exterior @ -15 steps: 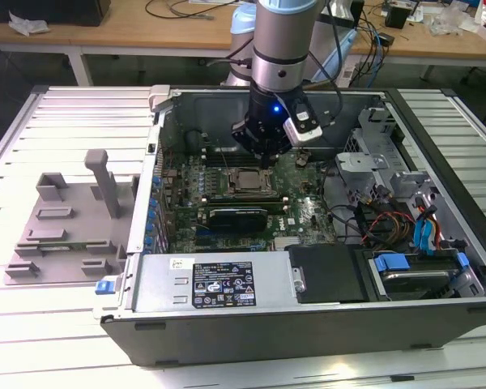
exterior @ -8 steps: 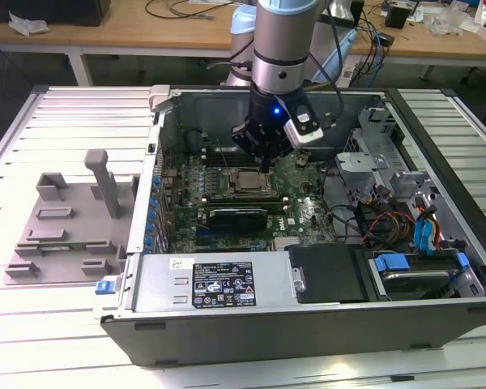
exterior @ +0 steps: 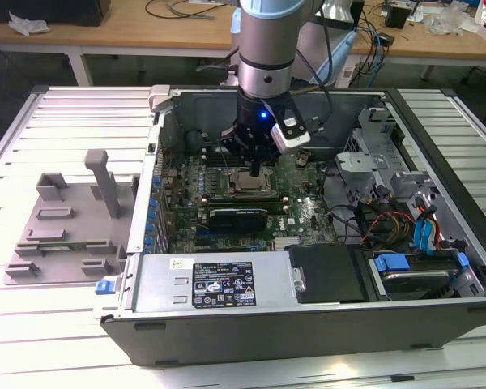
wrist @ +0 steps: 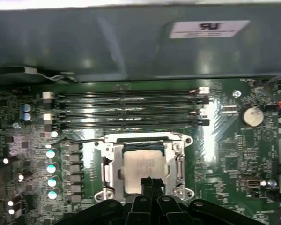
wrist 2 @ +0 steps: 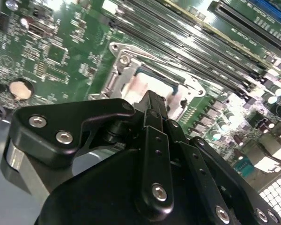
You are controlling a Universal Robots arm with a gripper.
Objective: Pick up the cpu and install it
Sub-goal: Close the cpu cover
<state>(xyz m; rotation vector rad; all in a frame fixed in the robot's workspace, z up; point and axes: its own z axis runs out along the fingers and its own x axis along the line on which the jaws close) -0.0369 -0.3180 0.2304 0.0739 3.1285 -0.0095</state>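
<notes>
The cpu (wrist: 143, 164) is a small flat square with a pale silver metal top. It lies level inside the metal-framed socket (wrist: 107, 165) on the green motherboard (wrist: 225, 140), towards the far side of the open case in the exterior view (exterior: 249, 180). The pincer (wrist: 148, 181) covers one edge.

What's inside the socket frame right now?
The cpu lies flat inside the socket frame, silver top up. The gripper has its fingers over part of one edge; whatever is beneath the cpu is hidden.
</notes>
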